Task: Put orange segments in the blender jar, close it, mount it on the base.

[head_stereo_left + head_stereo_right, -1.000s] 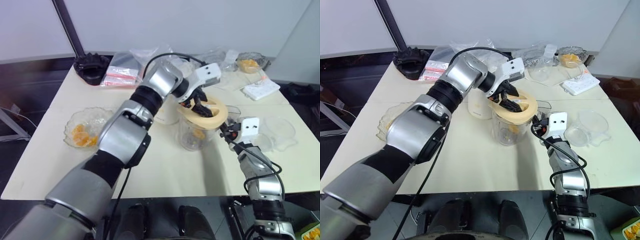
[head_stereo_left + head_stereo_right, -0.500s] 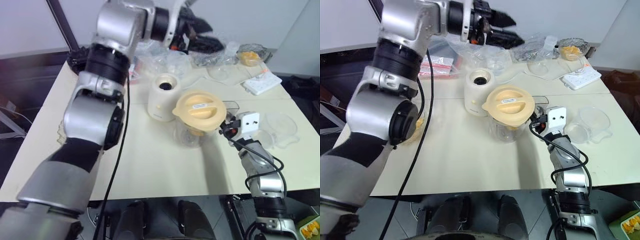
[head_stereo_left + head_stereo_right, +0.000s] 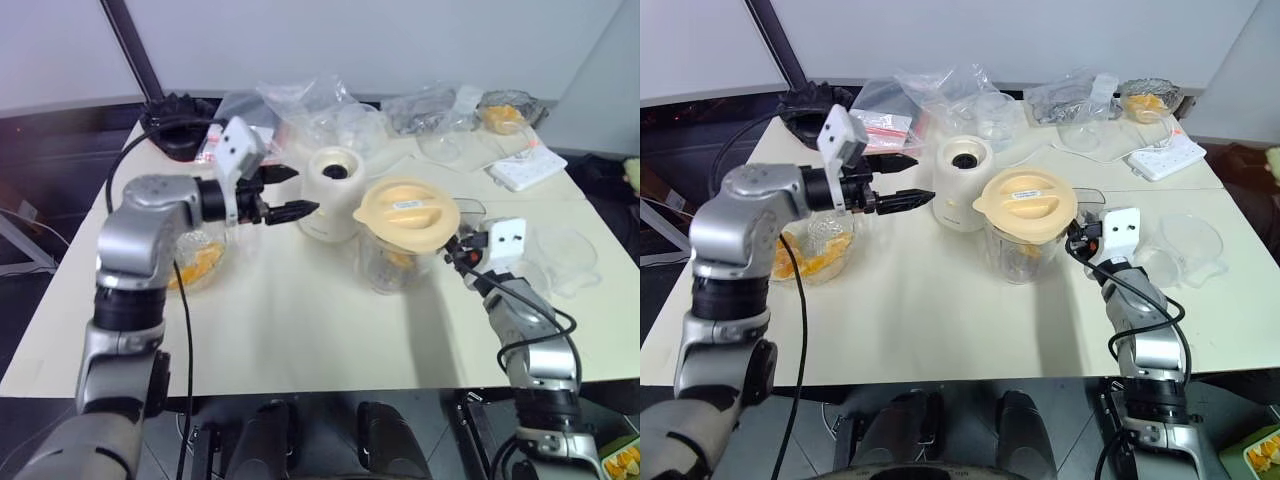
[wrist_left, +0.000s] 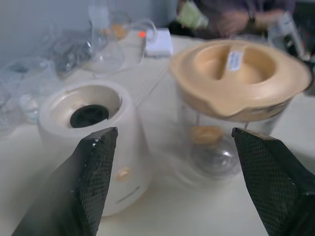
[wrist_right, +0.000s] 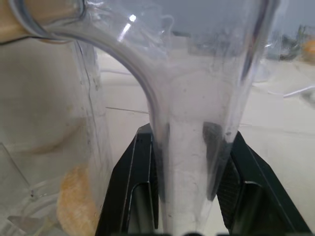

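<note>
The cream surface carries the base just past the left hand's spread fingertips. Beside the base stands the lidded blender jar, its handle clamped in the right hand. A glass bowl sits under the left wrist. Plastic bags, a black ridged round object and a white power strip lie well beyond both hands.

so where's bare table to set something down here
The near strip of table in front of the bowl, base and jar is bare. So is the left edge beside the bowl. The far side is crowded.
</note>
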Controlling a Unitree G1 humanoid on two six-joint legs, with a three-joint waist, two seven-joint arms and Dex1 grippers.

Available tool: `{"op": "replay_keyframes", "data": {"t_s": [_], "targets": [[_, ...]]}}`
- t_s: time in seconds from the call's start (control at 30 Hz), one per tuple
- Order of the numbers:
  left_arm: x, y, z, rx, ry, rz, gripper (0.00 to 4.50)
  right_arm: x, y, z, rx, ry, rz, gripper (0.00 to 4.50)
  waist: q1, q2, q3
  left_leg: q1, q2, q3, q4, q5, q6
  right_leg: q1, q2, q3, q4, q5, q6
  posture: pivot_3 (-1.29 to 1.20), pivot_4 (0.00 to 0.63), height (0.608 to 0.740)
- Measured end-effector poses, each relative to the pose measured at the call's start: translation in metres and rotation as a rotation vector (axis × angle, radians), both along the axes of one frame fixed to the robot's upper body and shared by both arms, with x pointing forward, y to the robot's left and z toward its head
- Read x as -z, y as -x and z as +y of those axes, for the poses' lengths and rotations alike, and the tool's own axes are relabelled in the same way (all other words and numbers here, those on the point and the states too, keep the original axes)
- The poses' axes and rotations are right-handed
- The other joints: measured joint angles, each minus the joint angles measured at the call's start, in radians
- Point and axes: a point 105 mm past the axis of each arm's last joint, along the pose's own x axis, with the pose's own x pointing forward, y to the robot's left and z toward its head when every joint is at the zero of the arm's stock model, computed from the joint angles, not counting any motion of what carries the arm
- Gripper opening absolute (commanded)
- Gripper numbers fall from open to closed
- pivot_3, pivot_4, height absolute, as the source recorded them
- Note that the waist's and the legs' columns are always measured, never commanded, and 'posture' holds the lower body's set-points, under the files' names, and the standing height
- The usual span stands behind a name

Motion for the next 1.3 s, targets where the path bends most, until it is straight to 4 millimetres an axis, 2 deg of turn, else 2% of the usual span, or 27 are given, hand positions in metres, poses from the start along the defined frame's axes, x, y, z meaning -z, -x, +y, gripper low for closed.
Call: {"op": "replay_keyframes", "data": {"t_s": [0.13,0.23,0.33,0.4,0.53,0.67,0.77,0.87,1.13,1.3], "targets": [[0.014,0.01,0.011,-0.07,-0.016,0.001,3.92,-0.079,-0.021,-0.02,0.121,-0.01,-0.15,0.93,-0.004,0.002,0.004,0.001,0.002,0.002,-0.002,0.001,-0.001,-0.003,0.003,0.002,0.002,0.001,-0.002,0.0,0.15,0.74],[0.01,0.013,0.01,-0.112,0.035,-0.02,3.92,-0.14,-0.032,-0.017,0.146,-0.028,-0.275,0.93,-0.006,0.002,0.004,0.001,0.004,0.003,-0.003,0.002,-0.001,-0.004,0.005,0.002,0.002,0.001,-0.002,0.0,0.15,0.74],[0.003,0.014,0.017,-0.188,0.054,-0.067,3.92,-0.176,-0.045,-0.007,0.125,-0.06,-0.332,0.93,-0.01,0.002,0.004,0.001,0.004,0.005,-0.005,0.002,-0.001,-0.005,0.006,0.003,0.002,0.002,-0.001,0.0,0.15,0.74],[0.006,0.011,0.027,-0.266,0.066,-0.069,3.92,-0.187,-0.061,0.008,0.087,-0.119,-0.329,0.93,-0.014,0.002,0.004,0.001,0.004,0.008,-0.005,0.002,-0.001,-0.005,0.005,0.004,0.002,0.003,0.001,0.0,0.15,0.74],[0.004,0.006,0.041,-0.375,0.078,-0.098,3.92,-0.187,-0.091,0.059,-0.043,-0.215,-0.264,0.93,-0.027,0.002,0.005,0.001,0.004,0.01,-0.005,0.002,-0.001,-0.005,0.005,0.006,0.002,0.004,0.002,0.0,0.15,0.74],[0.009,0.005,0.056,-0.448,0.055,-0.109,3.92,-0.188,-0.107,0.098,-0.134,-0.255,-0.216,0.93,-0.028,0.002,0.005,0.0,0.003,0.009,-0.006,0.001,-0.001,-0.006,0.004,0.006,0.002,0.004,0.002,0.0,0.15,0.74],[0.011,0.003,0.067,-0.494,0.045,-0.109,3.92,-0.187,-0.111,0.109,-0.159,-0.261,-0.205,0.93,-0.025,0.001,0.005,-0.001,0.002,0.008,-0.007,0.001,-0.001,-0.006,0.003,0.005,0.0,0.004,0.002,0.0,0.15,0.74],[0.006,0.003,0.075,-0.531,0.045,-0.131,3.92,-0.176,-0.115,0.117,-0.173,-0.259,-0.175,0.93,-0.026,0.001,0.005,-0.001,0.002,0.008,-0.007,0.001,-0.001,-0.006,0.002,0.006,0.0,0.004,0.002,0.0,0.15,0.74],[0.012,0.003,0.078,-0.56,0.056,-0.112,3.92,-0.151,-0.118,0.123,-0.171,-0.249,-0.107,0.93,-0.034,0.001,0.006,-0.001,0.002,0.009,-0.011,0.001,-0.002,-0.01,0.002,0.006,0.002,0.004,0.002,0.0,0.15,0.74],[0.012,0.003,0.077,-0.566,0.052,-0.111,3.92,-0.15,-0.112,0.13,-0.189,-0.243,-0.115,0.93,-0.034,0.001,0.006,0.0,0.002,0.009,-0.016,0.004,-0.005,-0.012,0.002,0.006,0.002,0.004,0.002,0.0,0.15,0.74]]}}
